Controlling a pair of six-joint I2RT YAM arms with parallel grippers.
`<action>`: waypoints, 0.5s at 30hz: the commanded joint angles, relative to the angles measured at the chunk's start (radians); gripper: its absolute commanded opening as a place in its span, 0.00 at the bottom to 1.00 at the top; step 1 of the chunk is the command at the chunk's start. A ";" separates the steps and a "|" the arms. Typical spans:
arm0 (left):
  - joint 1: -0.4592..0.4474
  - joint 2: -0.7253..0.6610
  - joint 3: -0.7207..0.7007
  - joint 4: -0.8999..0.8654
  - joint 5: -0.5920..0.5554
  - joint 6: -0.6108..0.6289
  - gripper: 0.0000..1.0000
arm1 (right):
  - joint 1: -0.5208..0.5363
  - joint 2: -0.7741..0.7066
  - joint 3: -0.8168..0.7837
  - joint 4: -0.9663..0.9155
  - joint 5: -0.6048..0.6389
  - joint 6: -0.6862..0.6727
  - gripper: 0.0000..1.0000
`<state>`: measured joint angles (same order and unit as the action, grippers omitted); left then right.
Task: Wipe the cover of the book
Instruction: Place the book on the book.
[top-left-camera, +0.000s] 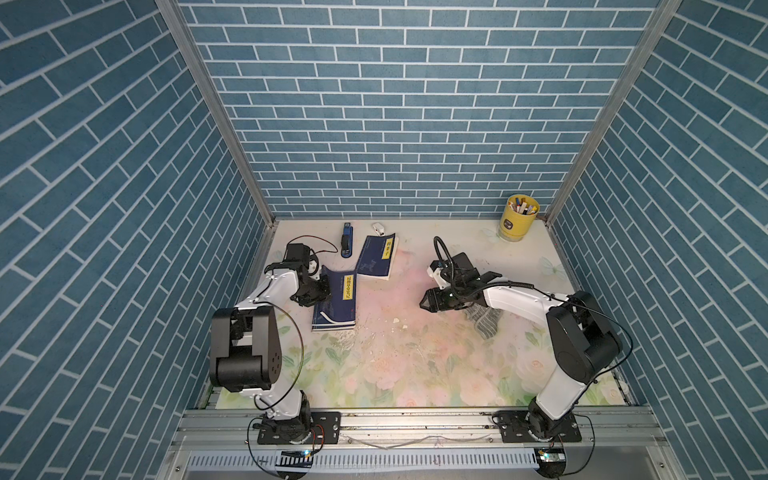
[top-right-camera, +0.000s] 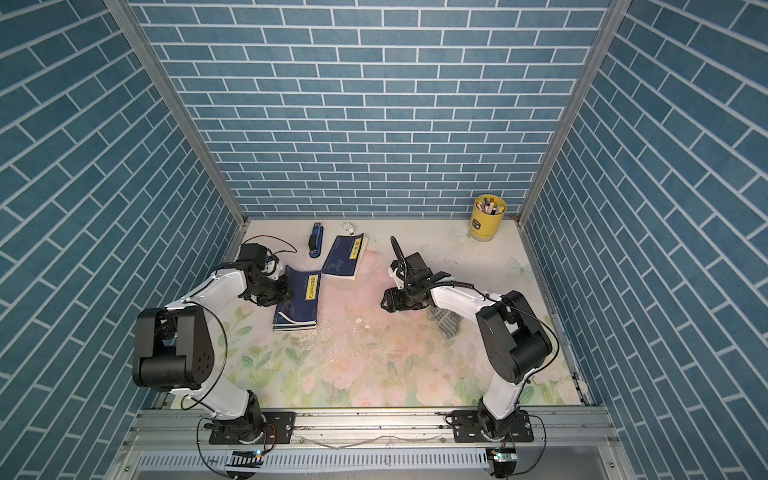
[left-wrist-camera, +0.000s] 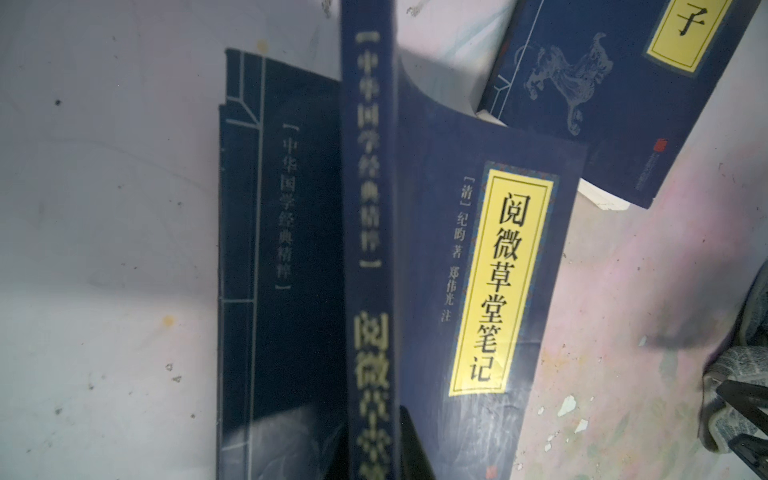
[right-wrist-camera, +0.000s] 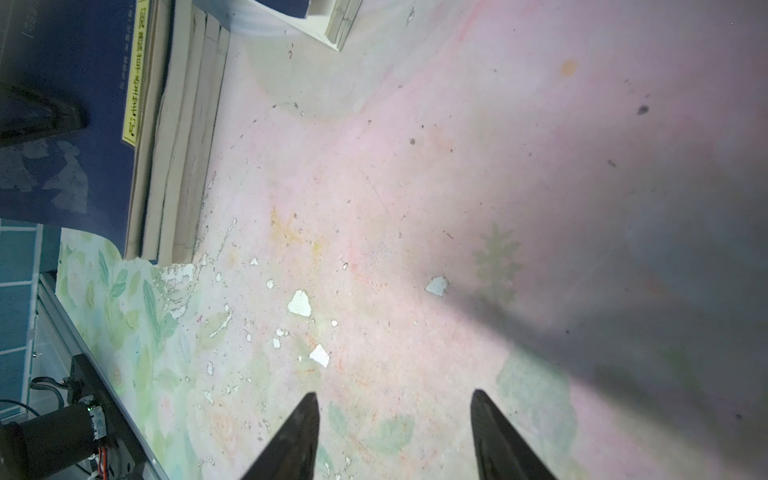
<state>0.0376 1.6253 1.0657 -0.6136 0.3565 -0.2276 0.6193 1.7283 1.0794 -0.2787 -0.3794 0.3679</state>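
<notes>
A navy book (top-left-camera: 336, 305) with a yellow title label lies left of centre in both top views, its cover (left-wrist-camera: 498, 282) smeared pale near the lower end. My left gripper (top-left-camera: 323, 291) is shut on the book's spine (left-wrist-camera: 370, 249), and that edge is lifted and curled off the table. My right gripper (top-left-camera: 424, 301) hovers over the mat to the book's right, open with only bare mat between its fingers (right-wrist-camera: 309, 415). A grey striped cloth (top-left-camera: 484, 322) lies on the table under the right arm, not held.
A second navy book (top-left-camera: 376, 257) lies just behind the first one. A blue stapler (top-left-camera: 347, 245) and a small white object (top-left-camera: 378, 227) sit near the back wall. A yellow pen cup (top-left-camera: 517, 218) stands back right. White flakes (top-left-camera: 395, 322) dot the mat.
</notes>
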 joint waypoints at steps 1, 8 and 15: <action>-0.007 -0.001 -0.022 -0.038 -0.060 0.014 0.18 | -0.003 -0.004 -0.006 0.000 -0.013 -0.034 0.59; -0.007 0.001 -0.008 -0.043 -0.139 0.021 0.30 | -0.004 -0.004 -0.007 0.000 -0.012 -0.033 0.59; -0.007 0.005 -0.001 -0.044 -0.196 0.024 0.36 | -0.004 -0.005 -0.006 -0.004 -0.012 -0.035 0.59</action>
<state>0.0319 1.6253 1.0653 -0.6277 0.2337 -0.2180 0.6189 1.7283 1.0794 -0.2787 -0.3794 0.3679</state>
